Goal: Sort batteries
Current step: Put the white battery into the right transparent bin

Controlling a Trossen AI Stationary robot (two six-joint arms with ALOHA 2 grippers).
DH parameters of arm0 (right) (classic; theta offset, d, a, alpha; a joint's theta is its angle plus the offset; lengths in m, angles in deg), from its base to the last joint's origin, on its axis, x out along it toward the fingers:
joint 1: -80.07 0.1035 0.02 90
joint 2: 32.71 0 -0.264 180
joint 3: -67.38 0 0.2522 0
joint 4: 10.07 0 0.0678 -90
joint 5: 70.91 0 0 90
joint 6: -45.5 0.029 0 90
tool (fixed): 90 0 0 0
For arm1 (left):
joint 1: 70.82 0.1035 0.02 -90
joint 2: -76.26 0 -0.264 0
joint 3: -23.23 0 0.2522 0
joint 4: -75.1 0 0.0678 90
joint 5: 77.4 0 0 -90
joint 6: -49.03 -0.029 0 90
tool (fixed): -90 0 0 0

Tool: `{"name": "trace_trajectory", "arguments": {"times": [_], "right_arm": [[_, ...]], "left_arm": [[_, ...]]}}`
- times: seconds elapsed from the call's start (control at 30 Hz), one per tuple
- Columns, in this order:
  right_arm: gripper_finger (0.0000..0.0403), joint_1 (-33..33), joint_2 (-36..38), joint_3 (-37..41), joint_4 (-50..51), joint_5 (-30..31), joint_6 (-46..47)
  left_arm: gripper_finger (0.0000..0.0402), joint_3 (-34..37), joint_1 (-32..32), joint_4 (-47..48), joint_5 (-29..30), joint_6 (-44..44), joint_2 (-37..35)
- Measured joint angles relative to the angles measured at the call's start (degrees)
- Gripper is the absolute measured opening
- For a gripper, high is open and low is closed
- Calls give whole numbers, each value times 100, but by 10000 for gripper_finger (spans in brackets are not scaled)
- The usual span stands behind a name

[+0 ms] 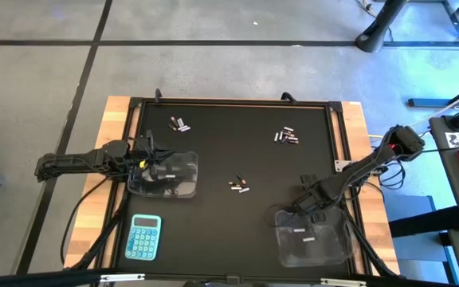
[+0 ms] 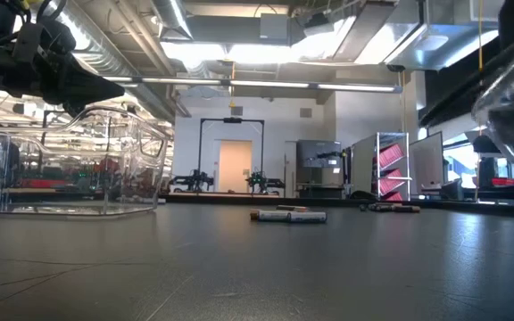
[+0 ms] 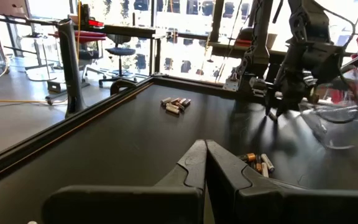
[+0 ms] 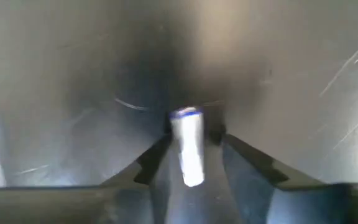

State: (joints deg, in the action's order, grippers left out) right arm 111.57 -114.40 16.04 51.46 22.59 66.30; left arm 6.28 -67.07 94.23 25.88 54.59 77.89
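Small batteries lie on the black mat in three groups: far left [image 1: 180,123], far right [image 1: 287,136] and middle [image 1: 239,185]. The middle group also shows in the low view [image 2: 288,215]. My right gripper [image 1: 304,204] is at the far edge of the right clear tub [image 1: 313,237]. It is shut on a silvery-white battery [image 4: 188,146]. My left gripper [image 3: 205,157] is shut and empty. It is level above the left clear tub [image 1: 166,175] and points toward the table's right. My right gripper pinches the silvery-white battery by its long sides [image 4: 180,142] between its two fingers [image 4: 157,155]. The battery lies along the fingers. Its blue-ringed end [image 4: 187,113] sticks out past the fingertips, toward the surface below.
A blue calculator [image 1: 144,237] lies near the front left corner of the mat. The mat has a raised frame [image 1: 237,102], with wooden table edges on both sides. The left tub shows at the left of the low view [image 2: 70,169].
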Motion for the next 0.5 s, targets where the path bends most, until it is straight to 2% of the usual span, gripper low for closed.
{"name": "trace_trajectory", "arguments": {"times": [0.27, 0.37, 0.5], "right_arm": [[38, 2, 4, 9, -95, -155, 49], [20, 2, 4, 9, -103, -160, 249], [17, 2, 16, -53, -52, -162, 579]], "left_arm": [[0, 1, 0, 0, 0, 1, 1], [0, 1, 0, 0, 0, 0, 2], [0, 0, 0, 0, 0, 0, 0]]}}
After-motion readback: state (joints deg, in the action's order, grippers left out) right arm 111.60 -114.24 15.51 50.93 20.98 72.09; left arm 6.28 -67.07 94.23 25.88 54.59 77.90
